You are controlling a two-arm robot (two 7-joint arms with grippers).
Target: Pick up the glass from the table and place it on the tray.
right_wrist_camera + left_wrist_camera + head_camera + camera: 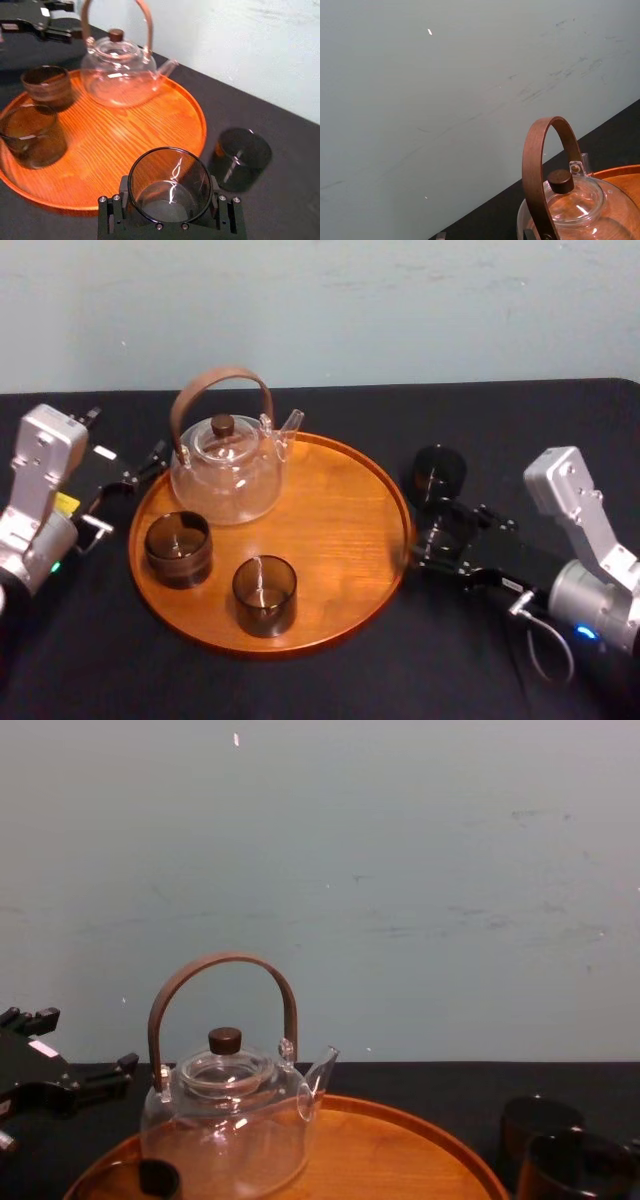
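My right pincer [443, 540] is clamped on a dark glass [170, 182], with a finger on either side of it. It is just off the right rim of the tray [340, 530], over the black worktop [580, 425]. I cannot tell whether the base of the glass touches the worktop. A second glass [438, 472] stands on the worktop just behind it, close to the tray's rim. On the tray, a clear teapot [228, 472] with a brown hoop handle sits at the back left. In front of it are a left glass [178, 548] and a front glass [264, 594], a little apart. My left pincer [130, 478] waits by the tray's left rim near the teapot, fingers spread and holding nothing.
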